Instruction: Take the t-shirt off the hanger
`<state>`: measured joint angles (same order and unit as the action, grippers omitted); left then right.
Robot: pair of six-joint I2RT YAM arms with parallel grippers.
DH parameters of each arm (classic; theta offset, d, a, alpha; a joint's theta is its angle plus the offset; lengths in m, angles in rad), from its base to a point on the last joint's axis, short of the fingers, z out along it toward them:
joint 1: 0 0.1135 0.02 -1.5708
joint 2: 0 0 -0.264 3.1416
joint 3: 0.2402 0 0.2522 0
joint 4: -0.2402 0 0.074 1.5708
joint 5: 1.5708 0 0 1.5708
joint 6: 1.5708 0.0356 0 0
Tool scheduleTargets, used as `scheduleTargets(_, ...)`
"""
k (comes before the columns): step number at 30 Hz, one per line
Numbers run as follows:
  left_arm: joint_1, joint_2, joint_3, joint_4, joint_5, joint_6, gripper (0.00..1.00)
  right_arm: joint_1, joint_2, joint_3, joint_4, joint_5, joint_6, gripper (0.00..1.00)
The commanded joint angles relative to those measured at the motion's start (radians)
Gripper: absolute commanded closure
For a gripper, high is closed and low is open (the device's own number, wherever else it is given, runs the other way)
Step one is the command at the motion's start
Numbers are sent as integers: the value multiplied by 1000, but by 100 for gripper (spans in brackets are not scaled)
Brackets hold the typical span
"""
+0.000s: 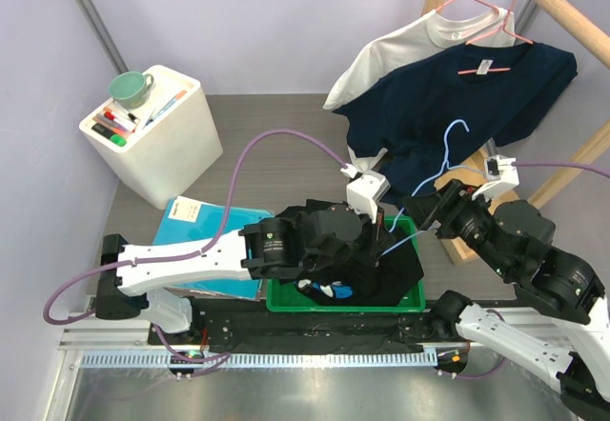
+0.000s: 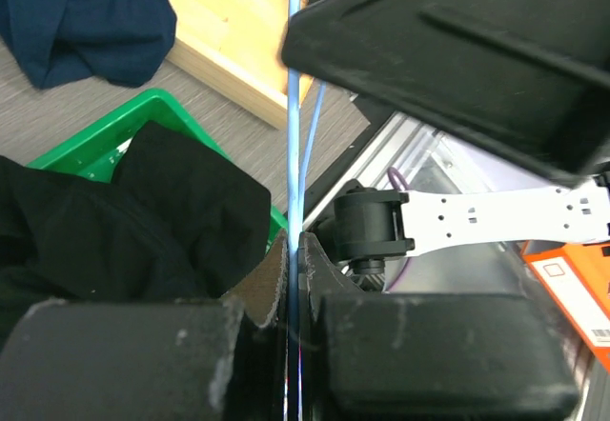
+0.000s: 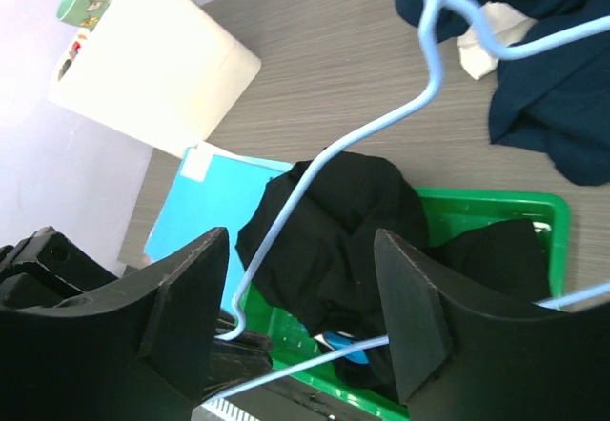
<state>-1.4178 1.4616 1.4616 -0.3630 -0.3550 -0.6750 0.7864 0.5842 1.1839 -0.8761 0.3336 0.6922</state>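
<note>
The light blue wire hanger is bare and held up at a tilt over the green bin. My left gripper is shut on the hanger's wire, pinched between the jaws. The black t-shirt lies crumpled in the bin, off the hanger; it also shows in the left wrist view and the right wrist view. My right gripper is open and empty just right of the hanger, its jaws straddling the wire without touching it.
A navy t-shirt and a white t-shirt hang on pink hangers from a wooden rail at the back right. A white box with a green mug stands at the left. A blue folder lies beside the bin.
</note>
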Motion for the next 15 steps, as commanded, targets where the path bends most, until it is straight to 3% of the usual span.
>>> scheduleTargets(1,8,-40,-7,96,8,-12,100,7,-3,-38,104,-48,35,39)
scheduleTargets(6,8,-30,-3,110,8,-14,100,5,-11,-81,129,-62,59,53)
scheduleTargets(9,11,-23,3,113,-1,-15,100,7,-17,-101,144,-73,81,69)
scheduleTargets(14,23,-21,5,114,-29,-23,100,5,-40,-145,186,-102,121,78)
scheduleTargets(15,26,-18,6,116,-27,-24,100,5,-41,-150,190,-105,128,88)
